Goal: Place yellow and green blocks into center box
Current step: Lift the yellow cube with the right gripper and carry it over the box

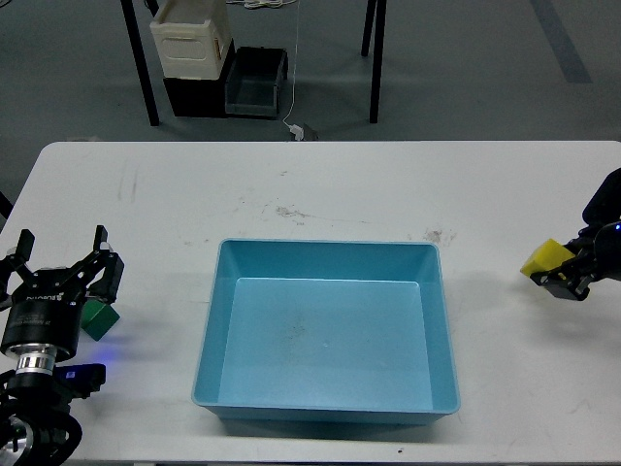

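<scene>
The blue center box (218, 320) sits open and empty in the middle of the white table. A yellow block (541, 259) is held in my right gripper (561, 279), which is shut on it at the table's right edge, right of the box and raised off the table. A green block (98, 318) lies on the table at the left, partly hidden under the right-hand finger of my left gripper (60, 254). The left gripper is open, with its fingers spread wide, and does not hold the block.
The white table (320, 184) has scuff marks behind the box. Beyond the far edge stand black table legs, a cream crate (191, 39) and a dark bin (256, 82) on the floor.
</scene>
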### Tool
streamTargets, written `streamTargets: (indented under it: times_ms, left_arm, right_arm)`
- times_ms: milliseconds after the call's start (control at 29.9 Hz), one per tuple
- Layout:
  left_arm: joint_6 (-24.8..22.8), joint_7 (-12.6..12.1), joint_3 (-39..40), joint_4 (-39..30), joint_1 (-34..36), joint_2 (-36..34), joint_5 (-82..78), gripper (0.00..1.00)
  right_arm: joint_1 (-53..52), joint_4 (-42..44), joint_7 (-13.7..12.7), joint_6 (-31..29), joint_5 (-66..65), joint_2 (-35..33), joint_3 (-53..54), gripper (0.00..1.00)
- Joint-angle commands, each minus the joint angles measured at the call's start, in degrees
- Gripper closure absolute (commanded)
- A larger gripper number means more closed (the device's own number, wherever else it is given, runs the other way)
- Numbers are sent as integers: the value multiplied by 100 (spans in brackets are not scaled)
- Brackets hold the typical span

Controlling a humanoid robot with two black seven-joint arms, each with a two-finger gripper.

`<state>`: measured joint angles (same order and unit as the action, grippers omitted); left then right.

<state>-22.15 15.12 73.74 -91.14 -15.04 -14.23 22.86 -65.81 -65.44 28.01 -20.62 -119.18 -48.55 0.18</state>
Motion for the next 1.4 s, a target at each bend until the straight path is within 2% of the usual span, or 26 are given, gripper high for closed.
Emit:
streamTargets:
  times_ms: [0,134,301,501,668,969,1136,1370]
  left_arm:
    - [0,0,0,0,10,-9,-1,0]
    - [9,0,0,0,10,-9,8,0]
    - [9,0,0,0,18,-9,8,0]
    - [9,9,0,0,18,-9,8,0]
    - [9,9,0,0,18,-9,-1,0]
    - [9,9,0,0,10,0,8,0]
    - [9,9,8,-9,10,0,8,0]
    - [9,53,87,-9,10,0,8,0]
  right_arm:
    - [-484,119,-1,190,140,-373,657,100]
    - [-1072,49,-1,181,395,-427,1212,100]
    - [-1829,-512,-1,128,535,-357,1195,100]
    - [-2584,-953,-1,-363,650,530,696,100]
    - [-3147,-1076,-1,-399,676,1522,-210,100]
    - [-3174,-1059,-1,-548,1027,2859,-1054,100]
    - [-3157,-1068,-1,-724,1125,3264,-1230,100]
    - [-3008,-954,-1,-738,1063,3852,-2056,99]
